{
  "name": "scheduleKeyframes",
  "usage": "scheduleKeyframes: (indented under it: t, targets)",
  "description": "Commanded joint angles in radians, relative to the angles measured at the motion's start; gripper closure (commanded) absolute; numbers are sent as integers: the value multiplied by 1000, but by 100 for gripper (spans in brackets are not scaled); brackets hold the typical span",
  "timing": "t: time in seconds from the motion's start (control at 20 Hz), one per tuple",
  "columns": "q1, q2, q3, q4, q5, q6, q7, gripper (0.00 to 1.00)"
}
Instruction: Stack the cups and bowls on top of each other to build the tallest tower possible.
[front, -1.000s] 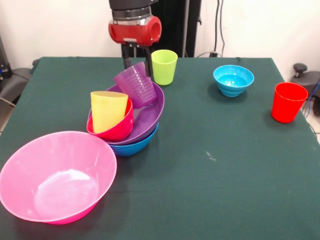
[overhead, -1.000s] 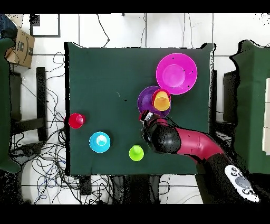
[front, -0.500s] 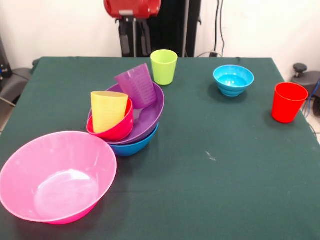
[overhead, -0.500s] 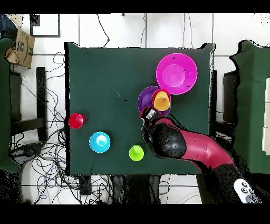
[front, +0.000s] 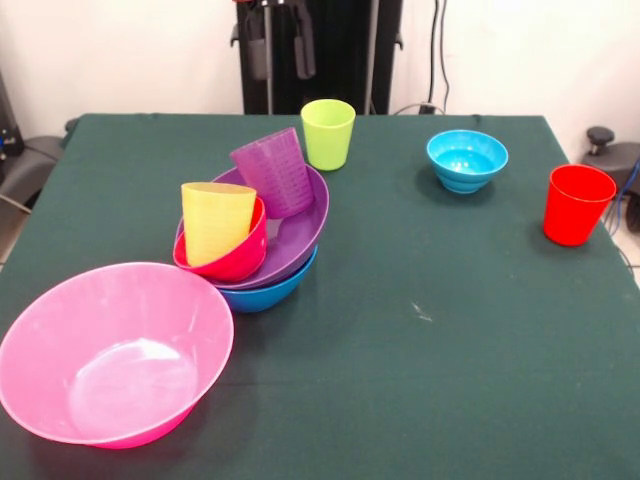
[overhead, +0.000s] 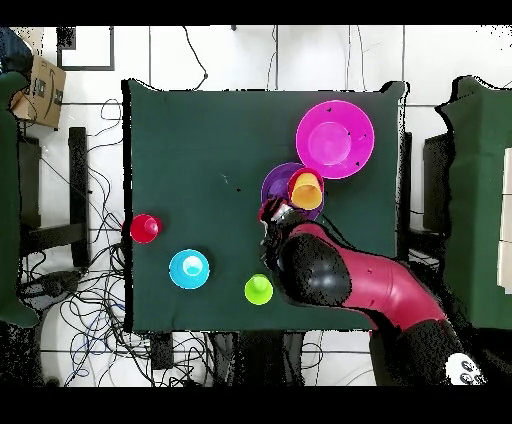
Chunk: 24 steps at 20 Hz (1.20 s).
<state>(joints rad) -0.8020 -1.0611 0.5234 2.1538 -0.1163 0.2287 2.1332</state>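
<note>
Arm (overhead: 360, 285), lower right of the overhead frame: a thick rounded red link ending in a bulbous black joint housing with a speckled surface, and a further black section at the bottom edge. Gripper (front: 275, 45), top of the front frame: two dark fingers (front: 257, 55) either side of a thin pale vertical rod.
</note>
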Motion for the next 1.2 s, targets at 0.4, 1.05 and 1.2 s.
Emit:
scheduleKeyframes:
  t: [0.4, 1.05, 1.2]
  targets:
    - [282, 69, -164, 69, 1, 25, 191, 0]
    - [505, 171, -361, 36, 73, -80, 253, 0]
    - [535, 200, -383, 20, 86, -100, 257, 0]
